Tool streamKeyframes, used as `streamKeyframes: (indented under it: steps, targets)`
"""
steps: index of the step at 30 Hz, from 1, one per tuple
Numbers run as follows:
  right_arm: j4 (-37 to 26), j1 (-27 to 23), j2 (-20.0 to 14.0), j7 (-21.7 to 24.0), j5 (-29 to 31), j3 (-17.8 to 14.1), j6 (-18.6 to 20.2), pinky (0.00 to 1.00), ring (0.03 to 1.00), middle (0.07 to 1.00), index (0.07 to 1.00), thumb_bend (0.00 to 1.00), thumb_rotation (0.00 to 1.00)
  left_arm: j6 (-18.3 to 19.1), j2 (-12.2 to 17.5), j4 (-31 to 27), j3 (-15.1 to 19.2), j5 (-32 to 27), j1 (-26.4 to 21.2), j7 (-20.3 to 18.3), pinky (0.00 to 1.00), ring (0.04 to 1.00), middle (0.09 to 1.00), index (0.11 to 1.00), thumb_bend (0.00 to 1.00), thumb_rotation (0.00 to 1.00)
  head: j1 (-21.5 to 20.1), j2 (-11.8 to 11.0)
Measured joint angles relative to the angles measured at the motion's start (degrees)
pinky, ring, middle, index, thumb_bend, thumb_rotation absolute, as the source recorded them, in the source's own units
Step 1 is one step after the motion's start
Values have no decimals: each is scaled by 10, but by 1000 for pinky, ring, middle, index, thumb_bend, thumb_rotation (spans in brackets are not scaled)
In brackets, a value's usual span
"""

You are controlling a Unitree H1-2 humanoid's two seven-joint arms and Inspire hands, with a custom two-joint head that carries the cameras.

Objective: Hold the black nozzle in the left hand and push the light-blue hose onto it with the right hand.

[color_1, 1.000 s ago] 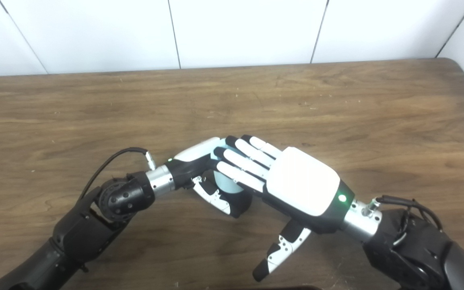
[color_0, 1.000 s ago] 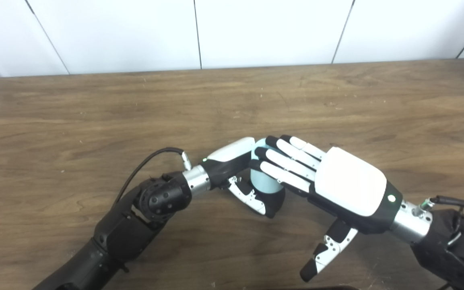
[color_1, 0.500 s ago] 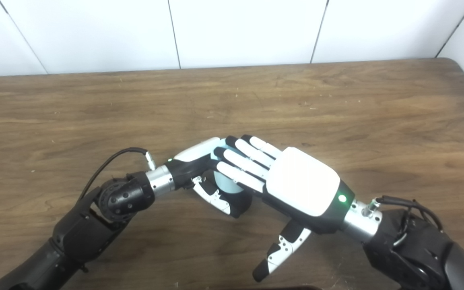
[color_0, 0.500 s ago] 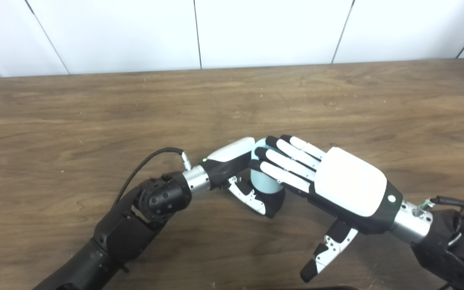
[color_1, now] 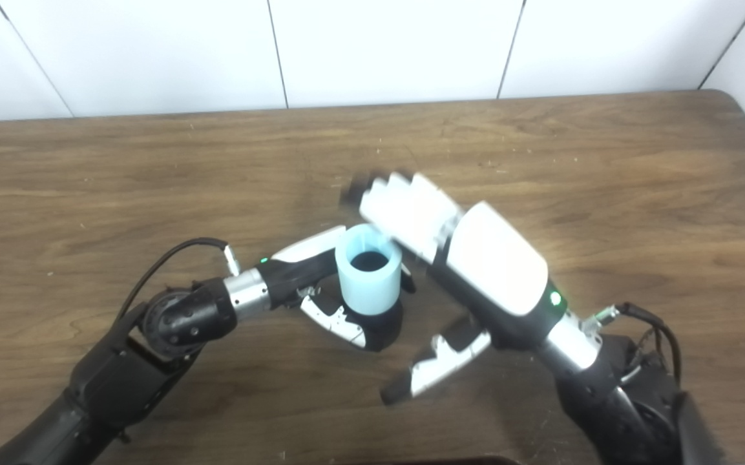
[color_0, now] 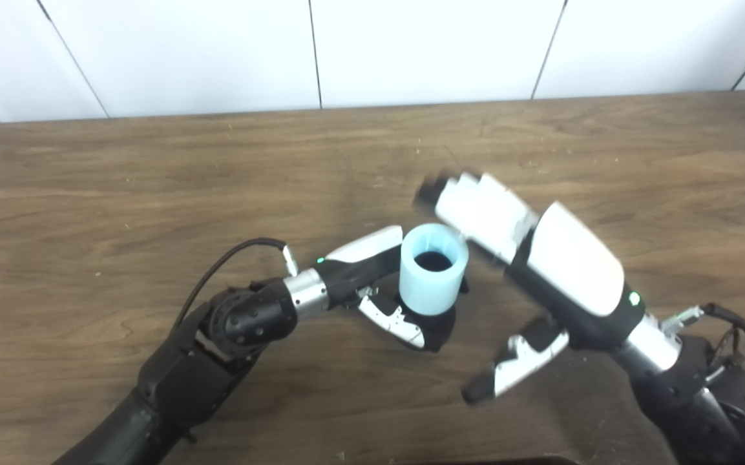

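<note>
Light-blue hose point(color_0: 432, 268): short cylindrical piece, upright, open end facing up, dark hollow visible inside. Sits near the middle of the wooden surface point(color_0: 152, 181), toward the near edge.

Black nozzle: cannot be picked out; only a black mass shows below the hose base, indistinguishable from the hand's own black parts.

Left hand point(color_0: 378, 284): wrapped around the black nozzle below the hose. Thumb crosses in front of the nozzle; white-backed fingers point(color_0: 366, 244) lie against its left and far side. Grip closed on the nozzle, the hose rising above the fingers.

Right hand point(color_0: 540, 258): just right of the hose, raised and tilted, back of the hand up. Its fingers point(color_0: 475, 206) extended and motion-blurred, reaching up and behind the hose's right rim; contact with the rim cannot be told. Thumb point(color_0: 508, 365) spread wide, pointing down-left, well clear of the hose. Hand spread apart, holding nothing.
</note>
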Motion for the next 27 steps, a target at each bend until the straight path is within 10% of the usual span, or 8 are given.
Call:
streamKeyframes:
  steps: [10, 18, 24, 27]
  targets:
    - [6, 7, 39, -50, 5, -74, 16, 1000, 1000, 1000, 1000, 790, 1000, 131, 81, -144, 30, -11, 25, -81, 1000, 1000, 1000, 946, 917, 480, 7, -7]
    - [3, 50, 96, -50, 35, -68, 61, 1000, 1000, 1000, 1000, 773, 1000, 152, 126, -251, 190, -28, 170, -23, 1000, 988, 1000, 982, 795, 330, 12, -11]
    - [-1, 92, 136, -50, 78, -48, 107, 1000, 1000, 1000, 1000, 744, 1000, 170, 17, -363, 262, 1, 286, 81, 988, 969, 1000, 1000, 716, 313, 21, -15]
    - [-2, 96, 146, -47, 188, -44, 207, 854, 871, 906, 950, 754, 1000, 161, -88, -365, 282, 13, 340, 162, 940, 976, 1000, 1000, 763, 597, 25, -18]
